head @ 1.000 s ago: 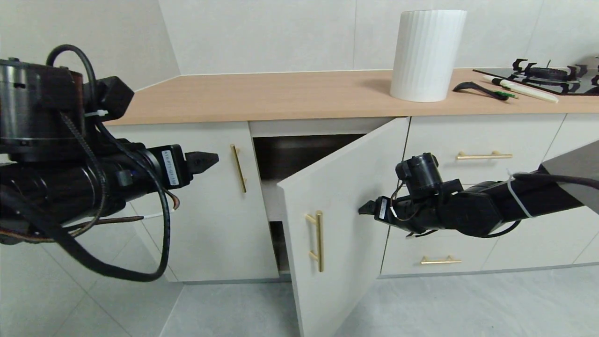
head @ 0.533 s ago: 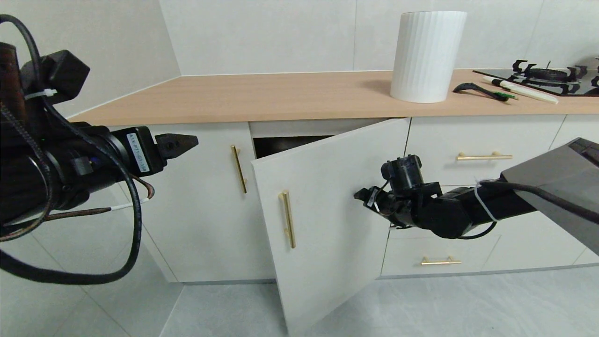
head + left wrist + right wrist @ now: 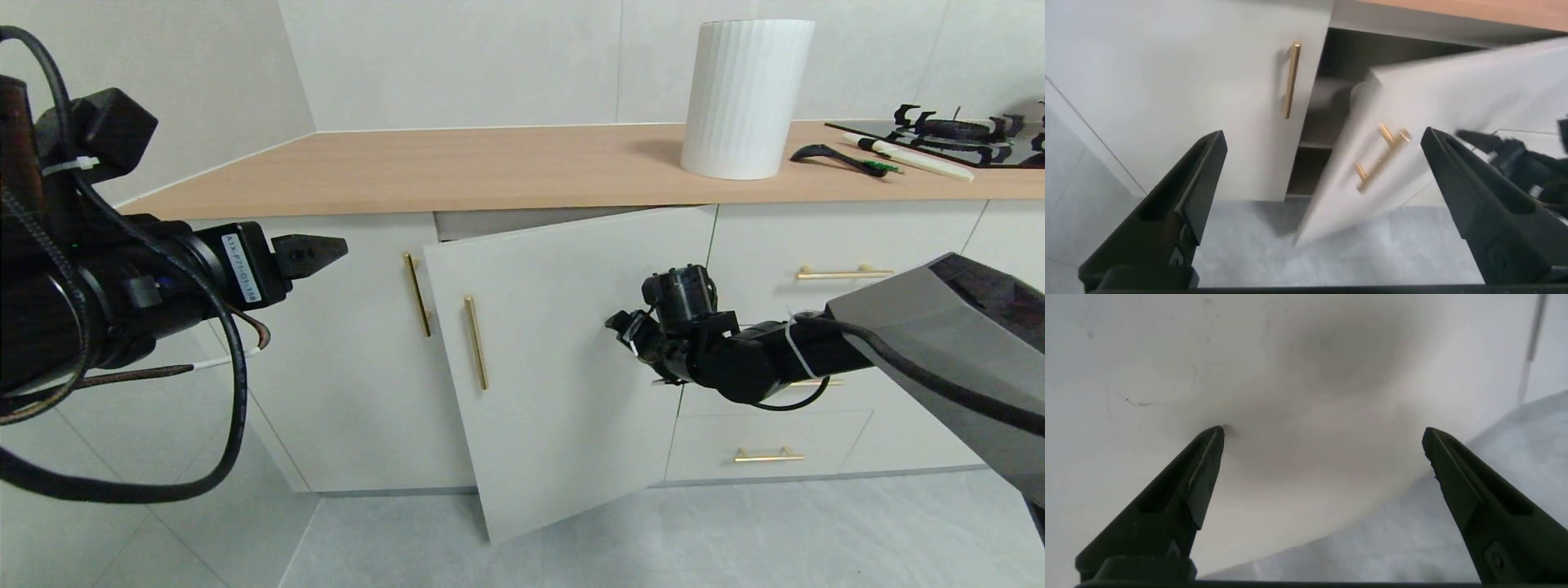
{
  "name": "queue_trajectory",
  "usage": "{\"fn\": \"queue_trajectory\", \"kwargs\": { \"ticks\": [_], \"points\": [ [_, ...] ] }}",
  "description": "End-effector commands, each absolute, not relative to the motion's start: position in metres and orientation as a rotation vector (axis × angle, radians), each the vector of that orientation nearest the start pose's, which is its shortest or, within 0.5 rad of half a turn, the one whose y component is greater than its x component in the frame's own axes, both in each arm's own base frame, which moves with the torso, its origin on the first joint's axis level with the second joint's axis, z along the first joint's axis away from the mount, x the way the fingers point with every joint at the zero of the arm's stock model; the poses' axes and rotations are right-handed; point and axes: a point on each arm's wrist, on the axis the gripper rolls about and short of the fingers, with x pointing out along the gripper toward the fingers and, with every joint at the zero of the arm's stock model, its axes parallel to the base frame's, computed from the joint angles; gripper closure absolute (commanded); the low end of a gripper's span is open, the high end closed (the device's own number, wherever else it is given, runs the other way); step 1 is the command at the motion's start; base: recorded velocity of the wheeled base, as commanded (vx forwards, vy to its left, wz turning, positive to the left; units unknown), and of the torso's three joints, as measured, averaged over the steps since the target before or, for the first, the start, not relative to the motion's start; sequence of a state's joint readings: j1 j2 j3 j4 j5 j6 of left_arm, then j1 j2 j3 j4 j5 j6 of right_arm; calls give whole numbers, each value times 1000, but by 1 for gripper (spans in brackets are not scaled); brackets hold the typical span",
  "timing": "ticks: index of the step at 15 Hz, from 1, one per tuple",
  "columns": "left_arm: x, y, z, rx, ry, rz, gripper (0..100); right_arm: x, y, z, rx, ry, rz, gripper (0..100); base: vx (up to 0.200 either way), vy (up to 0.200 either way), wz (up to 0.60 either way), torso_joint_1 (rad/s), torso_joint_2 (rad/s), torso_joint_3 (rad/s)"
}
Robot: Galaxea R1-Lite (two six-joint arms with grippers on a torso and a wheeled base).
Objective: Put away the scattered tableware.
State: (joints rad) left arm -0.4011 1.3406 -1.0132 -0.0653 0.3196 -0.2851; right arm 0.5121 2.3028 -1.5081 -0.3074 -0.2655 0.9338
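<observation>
Right gripper (image 3: 622, 333), fingers spread and holding nothing, sat against the face of the ajar cabinet door (image 3: 563, 392), one fingertip (image 3: 1200, 469) touching it. The panel lay at its 9 o'clock, long axis upright, hinge side toward 3 o'clock. Left gripper (image 3: 322, 247), likewise spread and empty, hung well apart at 9 o'clock, so the right arm was nearer. Tableware lay on the counter (image 3: 490, 167) near 1 o'clock: one black spoon (image 3: 829, 153) and one white utensil (image 3: 918, 157), beside one ribbed canister (image 3: 744, 96).

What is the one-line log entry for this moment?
right gripper: open, at cabinet door face | cabinet door: ajar | left gripper: open, clear of door
</observation>
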Motion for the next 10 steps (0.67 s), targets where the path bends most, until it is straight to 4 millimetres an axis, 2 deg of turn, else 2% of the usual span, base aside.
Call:
{"fn": "queue_trajectory", "kwargs": {
  "ticks": [1,4,10],
  "points": [
    [205,-80,280,-190,258,-45,0,421,218,95,730,503,-36,0,0,0,0,0,0,0],
    [205,-80,280,-190,258,-46,0,441,208,88,726,426,-138,0,0,0,0,0,0,0],
    [206,-81,279,-187,264,-48,0,450,193,92,751,397,-173,0,0,0,0,0,0,0]
  ]
}}
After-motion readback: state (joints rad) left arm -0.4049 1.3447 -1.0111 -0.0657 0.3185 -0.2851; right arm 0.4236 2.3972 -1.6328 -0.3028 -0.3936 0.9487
